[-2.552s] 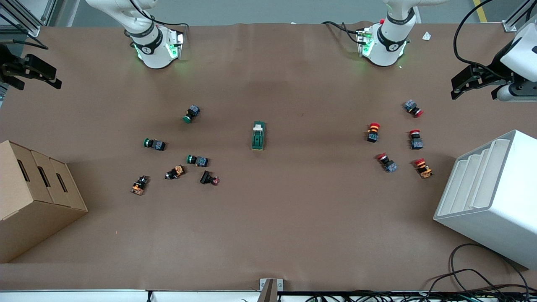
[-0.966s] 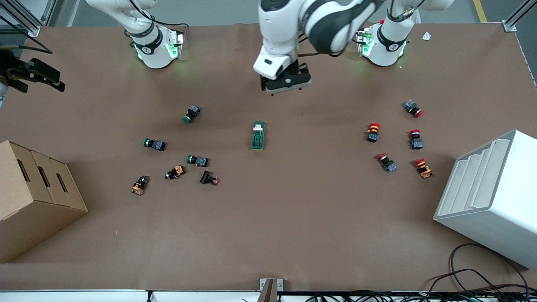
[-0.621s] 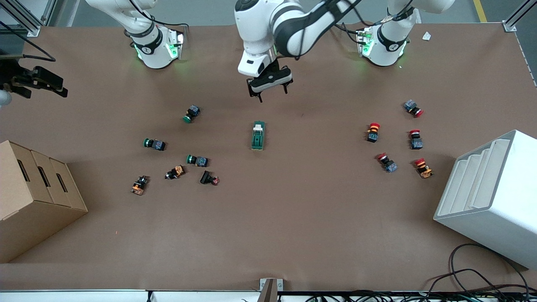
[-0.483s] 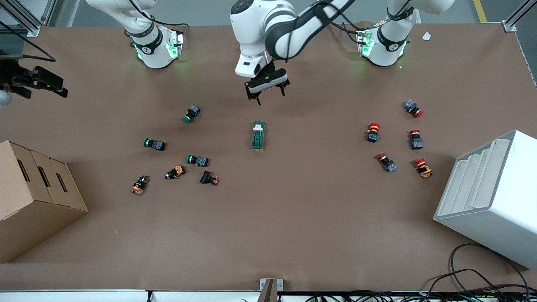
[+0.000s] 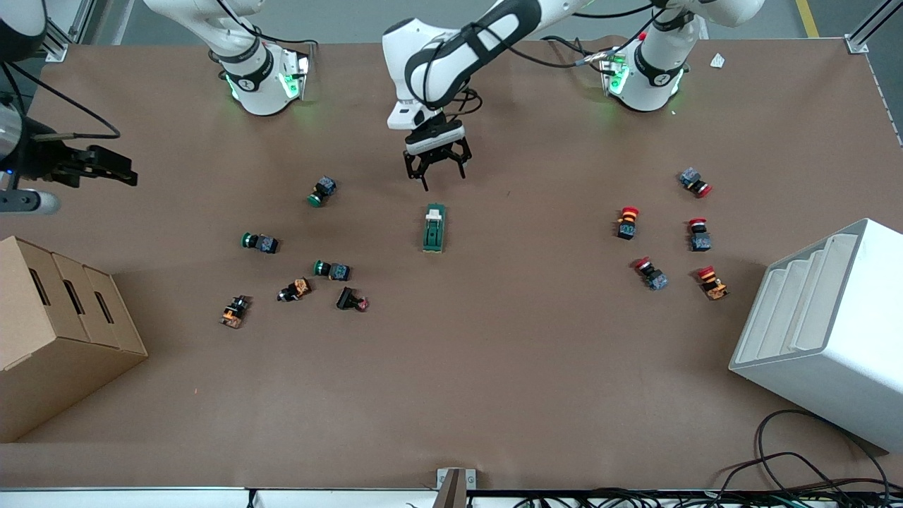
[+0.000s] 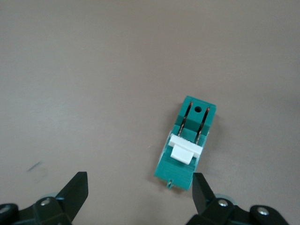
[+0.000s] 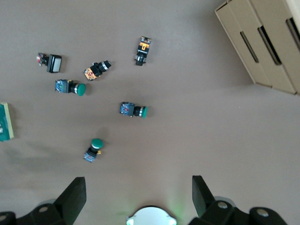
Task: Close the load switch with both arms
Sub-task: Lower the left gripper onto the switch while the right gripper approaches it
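From the high front camera, the load switch [image 5: 434,228] lies flat near the middle of the brown table [image 5: 494,367], its white lever at the end toward the robot bases. At about 12 o'clock from it, the left claw [image 5: 437,173] hangs over bare table, fingers spread, pointing down. The right claw [image 5: 106,166] is out over the table edge at the right arm's end, beyond the cardboard box [image 5: 56,331]; its fingers look parted. Green-capped buttons [image 5: 323,191] are scattered toward the right arm's end, red-capped buttons [image 5: 627,221] toward the left arm's end, near a white rack [image 5: 832,331].

In the left wrist view, the load switch [image 6: 187,143] sits ahead of the spread fingertips [image 6: 77,190] without touching them.

In the right wrist view, the fingertips [image 7: 75,194] stand wide apart high over the green-capped buttons [image 7: 132,110]; the load switch [image 7: 4,122] peeks in at the edge.
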{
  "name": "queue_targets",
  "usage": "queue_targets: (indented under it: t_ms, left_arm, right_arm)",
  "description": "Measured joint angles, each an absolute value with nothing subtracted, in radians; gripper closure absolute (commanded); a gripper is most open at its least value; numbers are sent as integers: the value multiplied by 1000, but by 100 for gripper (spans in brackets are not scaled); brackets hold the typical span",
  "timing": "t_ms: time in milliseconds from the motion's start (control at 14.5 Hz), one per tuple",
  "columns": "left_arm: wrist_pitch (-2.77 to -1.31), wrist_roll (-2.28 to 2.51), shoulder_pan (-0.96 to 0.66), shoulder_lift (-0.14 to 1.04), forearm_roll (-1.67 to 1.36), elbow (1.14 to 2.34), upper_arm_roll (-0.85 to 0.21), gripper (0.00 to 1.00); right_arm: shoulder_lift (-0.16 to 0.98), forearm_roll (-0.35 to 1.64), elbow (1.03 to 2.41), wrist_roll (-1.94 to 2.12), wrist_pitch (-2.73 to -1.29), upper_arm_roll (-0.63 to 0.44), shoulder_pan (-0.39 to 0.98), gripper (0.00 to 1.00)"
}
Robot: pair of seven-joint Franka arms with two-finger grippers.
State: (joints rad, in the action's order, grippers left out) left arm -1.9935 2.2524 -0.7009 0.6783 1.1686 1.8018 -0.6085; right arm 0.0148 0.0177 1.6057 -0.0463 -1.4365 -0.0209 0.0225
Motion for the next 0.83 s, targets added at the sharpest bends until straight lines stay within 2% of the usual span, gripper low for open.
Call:
queue_targets:
  t_ms: [345,621,828]
  left_arm:
    - [-1994,2425,-715,758,1457,1840,-609,2]
    - [-1993,2436,-718,790,1582,1847,-604,2]
    - [-1992,2442,-718,822,1687,1849,-593,2]
  right_arm:
    - [23,79,1650,-432,-1519,-13,189,0]
    - [45,129,1763,-693,-1709,-10,314,0]
    - [102,147,1806,-906,-1847,-8,437,0]
